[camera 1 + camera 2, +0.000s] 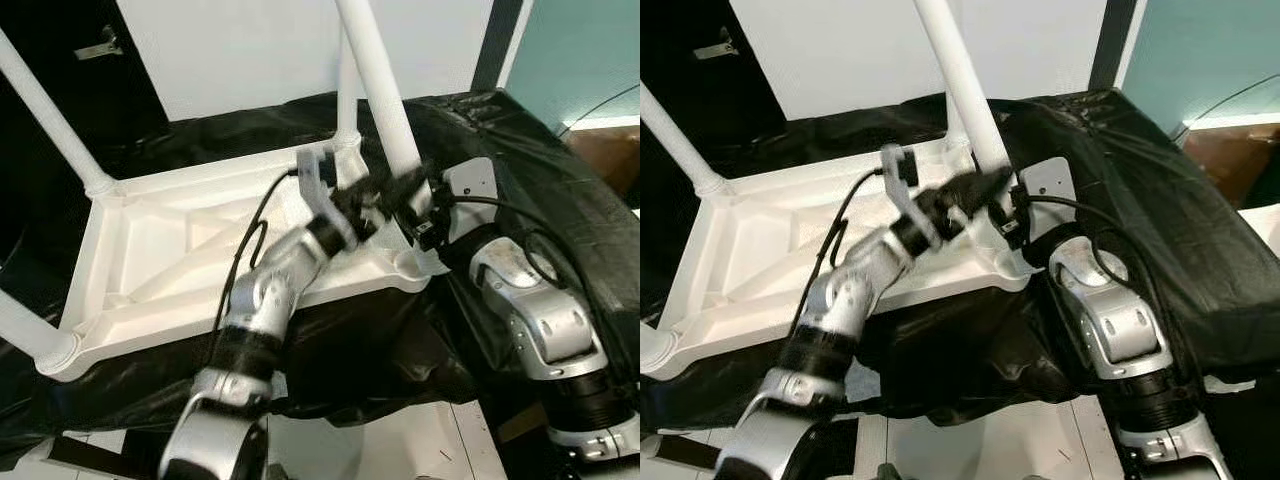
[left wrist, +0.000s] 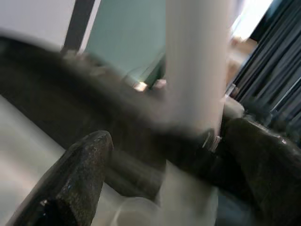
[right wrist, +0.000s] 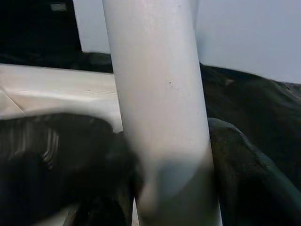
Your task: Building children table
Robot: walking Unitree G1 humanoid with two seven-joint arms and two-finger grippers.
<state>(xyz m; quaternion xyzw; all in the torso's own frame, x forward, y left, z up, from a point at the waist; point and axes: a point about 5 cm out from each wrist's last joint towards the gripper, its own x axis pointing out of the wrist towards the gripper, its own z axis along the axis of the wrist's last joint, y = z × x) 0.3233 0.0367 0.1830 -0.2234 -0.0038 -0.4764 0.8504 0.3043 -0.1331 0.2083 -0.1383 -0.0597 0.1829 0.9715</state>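
On a black-draped worktop, we have the white children's table lying upside down, its ribbed underside facing up and its legs rising toward 12 o'clock. Our two tools meet at the near right corner of the frame, at about 3 o'clock from the frame's middle, where one white leg is held above its socket, leaning slightly. The right tool sits at the base of that leg, and its wrist camera shows a black finger on either side of the tube, closed around it and holding it. The left tool reaches in from 7 o'clock across the frame's underside to the same corner; its fingers stand fairly wide apart with the leg's base between them, and we cannot tell whether they touch it. The leg's long axis runs nearly upright, tilted away from us, above the corner. We judge the step in hand to be seating this leg; the right arm, already clamped on it, is the better placed, and any turning should run about that upright axis.
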